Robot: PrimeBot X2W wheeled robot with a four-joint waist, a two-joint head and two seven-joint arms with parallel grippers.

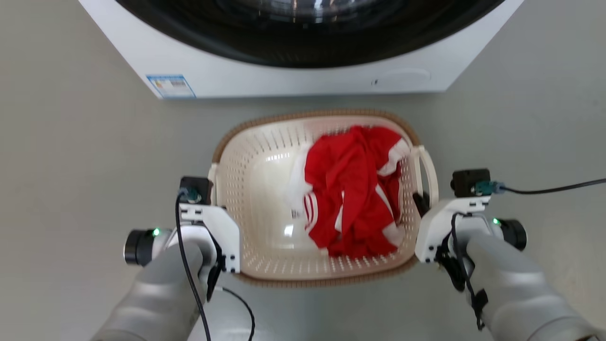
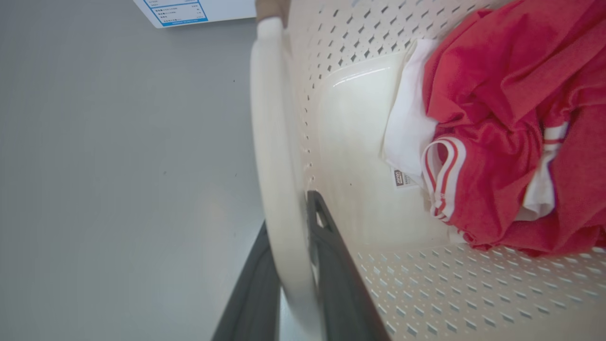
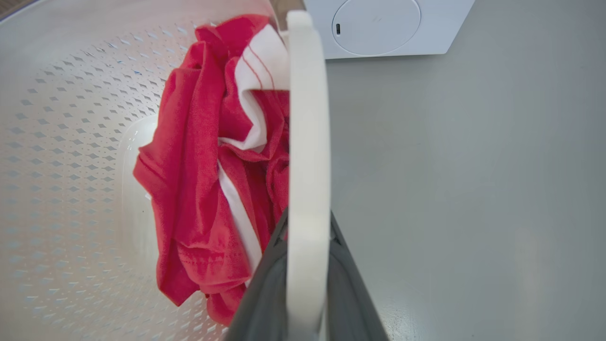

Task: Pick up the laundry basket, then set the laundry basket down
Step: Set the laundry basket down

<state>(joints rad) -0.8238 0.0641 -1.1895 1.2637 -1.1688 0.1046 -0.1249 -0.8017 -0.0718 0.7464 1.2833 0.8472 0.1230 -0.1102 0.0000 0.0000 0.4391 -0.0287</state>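
Washer [image 1: 303, 80] is a white front-loader. Laundry basket [image 1: 255, 189] is just in front of the washer, centred on its door, with a red-and-white garment [image 1: 350, 189] inside. Left gripper [image 2: 289, 213] is clamped across the left loop handle [image 2: 270, 142]; right gripper [image 3: 307, 220] is clamped across the right loop handle [image 3: 307, 118]. Can't tell if the basket is off the floor [image 1: 71, 166].

Glossy perforated plastic laundry basket [image 1: 265, 189] holds soft red cloth [image 1: 350, 189].
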